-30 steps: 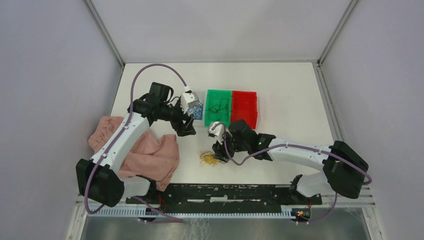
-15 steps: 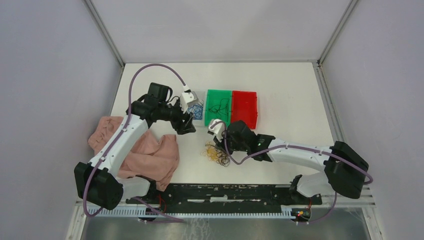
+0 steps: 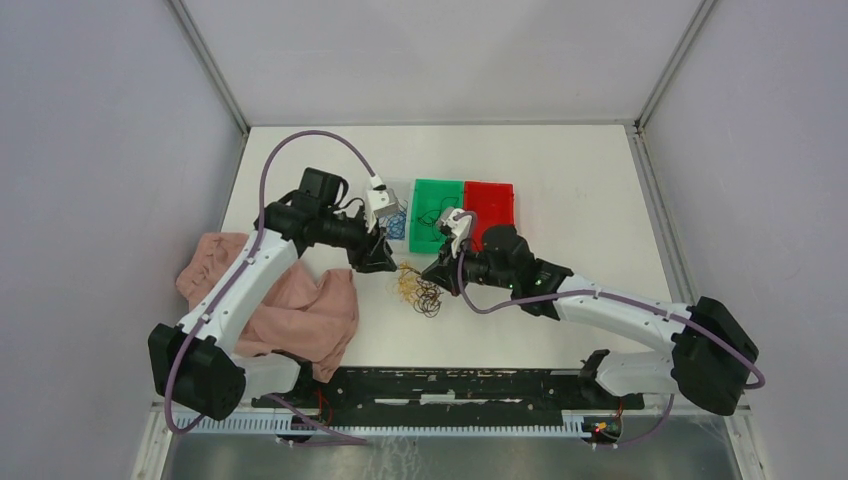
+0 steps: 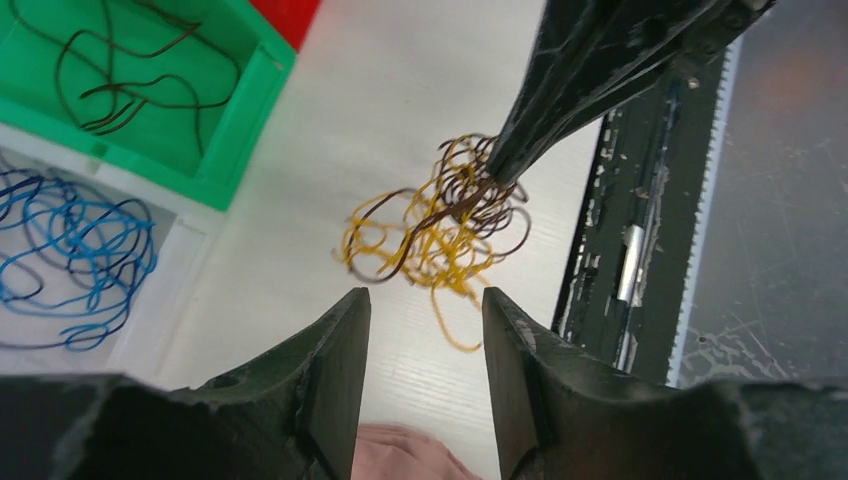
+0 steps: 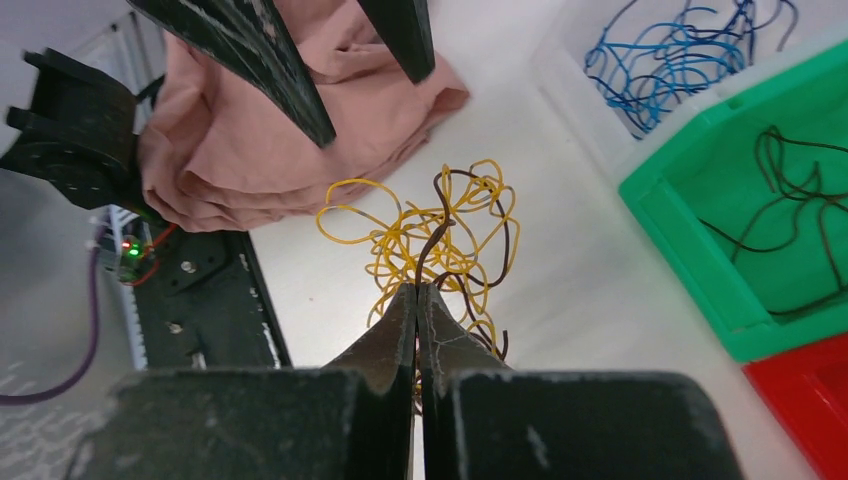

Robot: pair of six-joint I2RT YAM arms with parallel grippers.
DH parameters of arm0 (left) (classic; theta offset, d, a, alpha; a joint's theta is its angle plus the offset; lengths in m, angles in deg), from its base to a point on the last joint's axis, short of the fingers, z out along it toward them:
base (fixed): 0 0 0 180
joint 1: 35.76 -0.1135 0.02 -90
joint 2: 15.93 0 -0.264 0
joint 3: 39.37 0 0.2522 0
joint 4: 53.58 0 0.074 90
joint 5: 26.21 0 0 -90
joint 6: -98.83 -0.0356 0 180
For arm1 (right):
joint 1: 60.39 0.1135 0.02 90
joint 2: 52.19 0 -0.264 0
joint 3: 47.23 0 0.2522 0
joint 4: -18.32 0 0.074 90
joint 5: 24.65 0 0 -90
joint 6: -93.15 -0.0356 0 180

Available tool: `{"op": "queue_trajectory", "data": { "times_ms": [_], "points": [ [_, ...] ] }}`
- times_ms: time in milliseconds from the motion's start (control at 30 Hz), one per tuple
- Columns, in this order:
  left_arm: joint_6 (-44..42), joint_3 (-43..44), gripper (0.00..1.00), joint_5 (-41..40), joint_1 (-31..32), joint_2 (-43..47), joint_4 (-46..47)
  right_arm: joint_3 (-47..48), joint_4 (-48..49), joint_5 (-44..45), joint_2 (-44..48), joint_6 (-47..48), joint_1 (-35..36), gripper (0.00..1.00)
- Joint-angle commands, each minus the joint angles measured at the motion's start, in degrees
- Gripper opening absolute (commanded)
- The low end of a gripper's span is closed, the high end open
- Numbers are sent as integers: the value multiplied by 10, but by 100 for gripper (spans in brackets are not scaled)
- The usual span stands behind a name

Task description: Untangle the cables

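Right gripper (image 5: 417, 292): jaws pressed together, pinching a dark brown strand of the cables (image 5: 440, 235). These form a yellow-and-brown tangle hanging above the white table (image 3: 600, 200), between the pink cloth (image 5: 300, 150) and the green bin (image 5: 690, 240). Left gripper (image 4: 425, 300): jaws partly apart, nothing between them, tips just beside the tangle.

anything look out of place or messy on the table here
A crumpled pink cloth lies bunched near the left edge of the table; it looks unrelated to sorting cables. The yellow and brown cables are a loose tangle outside the bins.
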Motion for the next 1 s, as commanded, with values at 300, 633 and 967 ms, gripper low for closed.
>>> {"op": "queue_trajectory", "data": {
  "times_ms": [300, 633, 967],
  "points": [
    [-77, -2, 36, 53, 42, 13, -52, 39, 125, -102, -44, -113, -1, 0],
    [-105, -10, 31, 52, 42, 13, -77, 15, 152, -110, -15, -129, -8, 0],
    [-131, -20, 4, 49, 43, 15, -98, -21, 169, -108, 29, -150, -38, 0]
  ]
}}
